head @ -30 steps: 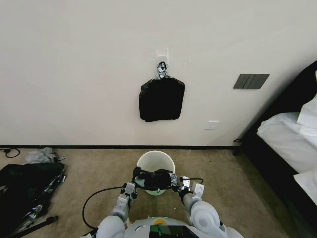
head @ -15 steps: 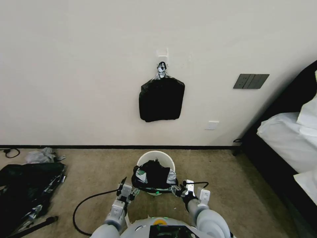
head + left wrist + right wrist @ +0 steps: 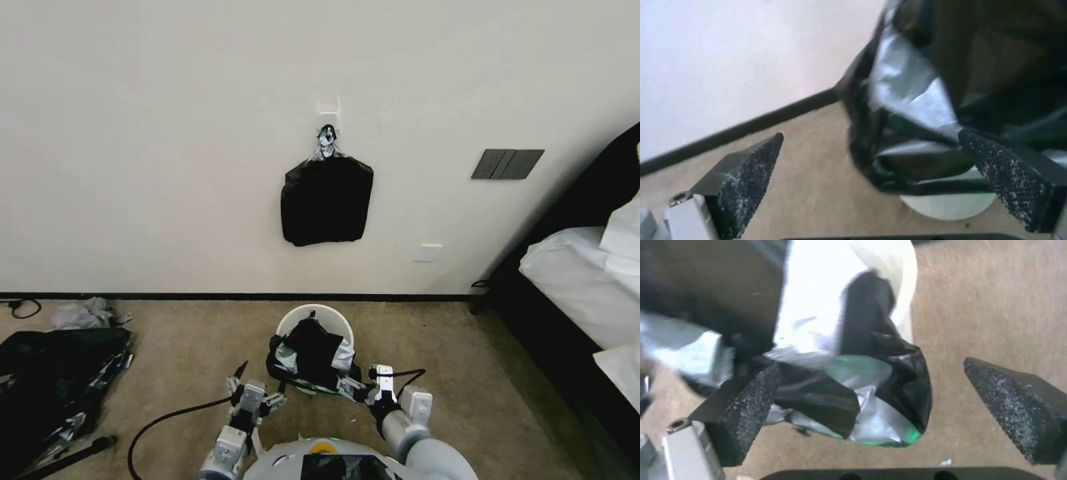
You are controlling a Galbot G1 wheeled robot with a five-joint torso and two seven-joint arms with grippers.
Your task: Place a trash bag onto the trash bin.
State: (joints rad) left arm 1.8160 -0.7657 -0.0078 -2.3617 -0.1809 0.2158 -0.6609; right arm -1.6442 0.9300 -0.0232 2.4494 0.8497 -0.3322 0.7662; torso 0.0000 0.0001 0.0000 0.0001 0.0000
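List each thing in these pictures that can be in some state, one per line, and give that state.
trash bag: draped over the bin's near rim, crumpled, held by neither tool
trash bin: upright on the carpet, far rim bare
left tool: open, apart from the bag
right tool: open, beside the bag's edge
bundle of bags: hanging on the wall hook

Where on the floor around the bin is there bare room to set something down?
Bare carpet lies between the trash bin and the dark heap, and between bin and bed. In front it is crowded: trash bag, left gripper, right gripper.
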